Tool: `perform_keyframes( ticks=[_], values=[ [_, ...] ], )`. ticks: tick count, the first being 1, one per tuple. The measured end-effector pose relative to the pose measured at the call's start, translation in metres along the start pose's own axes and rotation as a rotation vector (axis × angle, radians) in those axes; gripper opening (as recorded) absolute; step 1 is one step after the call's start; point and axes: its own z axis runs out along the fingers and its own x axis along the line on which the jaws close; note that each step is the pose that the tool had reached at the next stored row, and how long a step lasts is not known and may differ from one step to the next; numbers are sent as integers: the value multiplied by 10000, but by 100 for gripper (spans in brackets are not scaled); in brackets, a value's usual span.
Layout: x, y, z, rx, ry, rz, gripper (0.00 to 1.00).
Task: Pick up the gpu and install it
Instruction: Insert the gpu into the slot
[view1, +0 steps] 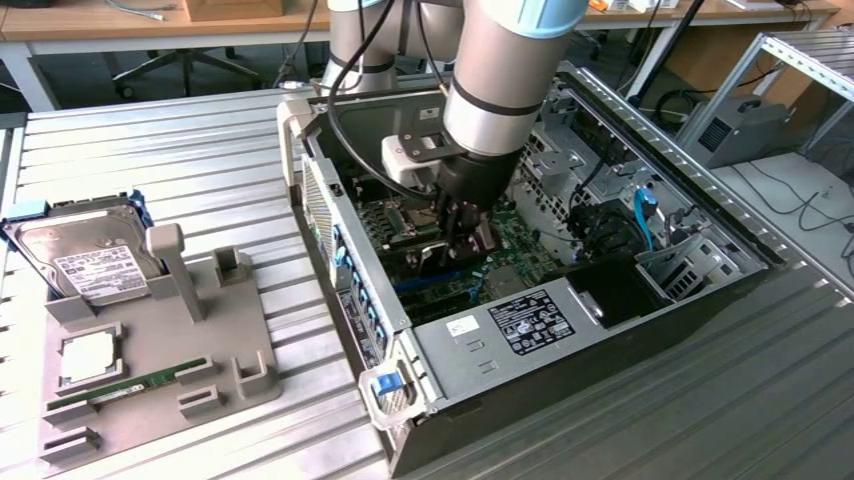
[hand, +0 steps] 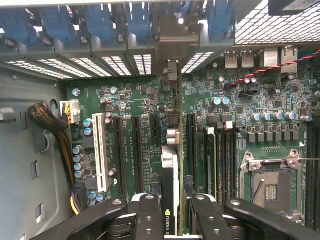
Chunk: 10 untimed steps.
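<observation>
GPU stands edge-on between the two dark fingers of the hand, which is pinched onto the card from both sides. In the wrist view a green logo shows on the card's thin edge. The card runs along a black expansion slot of the green motherboard. Its far end reaches the silver bracket at the case's rear wall, beneath a row of blue latches. A white slot lies beside the black slots, and the bare processor socket sits on the card's other side.

In the middle of the exterior view the hand is lowered into the open computer case, close above the board; whether the card is fully seated cannot be told. The case lies on its side on a ribbed metal surface. Toward the exterior view's left, in the lower left of the frame, a grey holder carries a hard drive, a square chip and a green memory stick.
</observation>
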Motion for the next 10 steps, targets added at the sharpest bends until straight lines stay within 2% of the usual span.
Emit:
perform_keyframes(
  ticks=[10],
  values=[
    [0,0,12,0,1,0,27]
  ],
)
